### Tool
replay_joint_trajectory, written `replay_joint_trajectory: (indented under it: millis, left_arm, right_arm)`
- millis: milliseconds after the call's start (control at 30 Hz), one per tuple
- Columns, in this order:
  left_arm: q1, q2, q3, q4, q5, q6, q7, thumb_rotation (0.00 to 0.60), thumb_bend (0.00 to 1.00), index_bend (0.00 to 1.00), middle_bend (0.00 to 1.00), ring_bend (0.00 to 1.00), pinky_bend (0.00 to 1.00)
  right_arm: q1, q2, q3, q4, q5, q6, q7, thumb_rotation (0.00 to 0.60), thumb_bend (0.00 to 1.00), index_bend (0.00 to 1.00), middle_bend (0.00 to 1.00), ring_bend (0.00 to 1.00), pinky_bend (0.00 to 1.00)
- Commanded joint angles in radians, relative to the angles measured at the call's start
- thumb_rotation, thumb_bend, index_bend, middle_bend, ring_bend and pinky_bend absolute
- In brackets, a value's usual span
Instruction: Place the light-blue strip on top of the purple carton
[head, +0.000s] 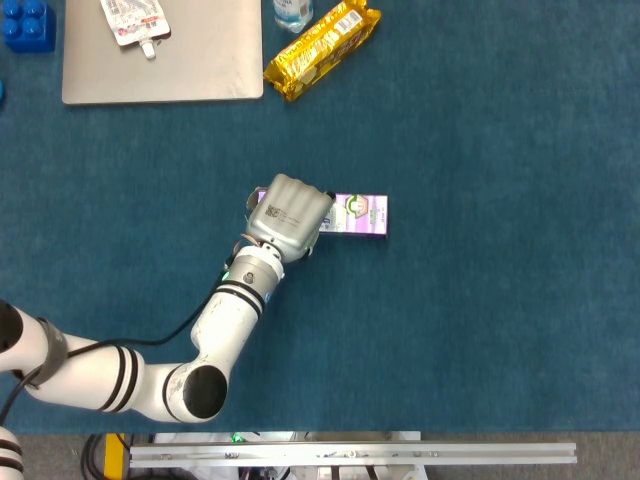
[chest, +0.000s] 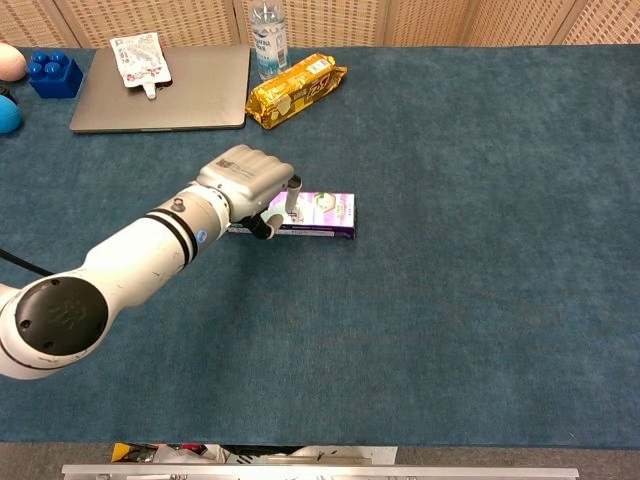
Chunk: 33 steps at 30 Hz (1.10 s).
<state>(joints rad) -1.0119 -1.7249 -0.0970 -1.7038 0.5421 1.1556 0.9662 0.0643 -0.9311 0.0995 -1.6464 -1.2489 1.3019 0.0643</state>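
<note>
The table (chest: 480, 300) wears a dark blue cloth that looks soft, fuzzy and matt, like felt. The left hand (chest: 248, 180) has a smooth grey shell, dull like brushed metal or hard plastic. Its arm (chest: 130, 265) is shiny white plastic with black bands. The purple carton (chest: 325, 213) looks like smooth printed card with a slight shine. In the upper left, the laptop (chest: 185, 90) has a flat, matt silver lid. On it lies a crinkly white pouch (chest: 138, 55). Beside it, the snack pack (chest: 295, 90) is shiny gold foil. The blue block (chest: 55, 73) is glossy plastic.
</note>
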Motion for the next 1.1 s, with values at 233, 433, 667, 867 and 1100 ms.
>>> replay_joint_trajectory:
  millis: [233, 433, 667, 867, 1100]
  left_arm:
    - [0.01, 0.018, -0.01, -0.01, 0.02, 0.019, -0.02, 0.6, 0.48, 0.38, 1.0, 1.0, 1.0]
    - [0.05, 0.079, -0.024, -0.057, 0.087, 0.056, -0.092, 0.6, 0.48, 0.38, 1.0, 1.0, 1.0]
    - [0.146, 0.168, -0.017, -0.083, 0.24, 0.131, -0.244, 0.6, 0.48, 0.35, 0.96, 0.95, 0.98]
    - [0.259, 0.266, -0.007, -0.06, 0.334, 0.181, -0.421, 0.6, 0.47, 0.34, 0.86, 0.83, 0.88]
    - [0.397, 0.333, 0.027, 0.052, 0.423, 0.223, -0.625, 0.6, 0.39, 0.31, 0.66, 0.63, 0.79]
  right_arm:
    - [-0.001, 0.001, 0.002, 0.0, -0.002, 0.005, 0.003, 0.6, 0.26, 0.02, 0.44, 0.4, 0.37]
    - [0.004, 0.001, 0.003, -0.003, -0.005, 0.0, -0.002, 0.6, 0.26, 0.02, 0.44, 0.4, 0.37]
    - [0.018, 0.006, 0.006, -0.012, -0.01, -0.011, -0.017, 0.6, 0.26, 0.03, 0.44, 0.4, 0.37]
    - [0.035, 0.006, 0.011, -0.019, -0.019, -0.015, -0.045, 0.6, 0.26, 0.04, 0.44, 0.4, 0.37]
    - [0.069, -0.008, 0.013, -0.011, -0.03, -0.048, -0.072, 0.6, 0.26, 0.04, 0.42, 0.36, 0.39]
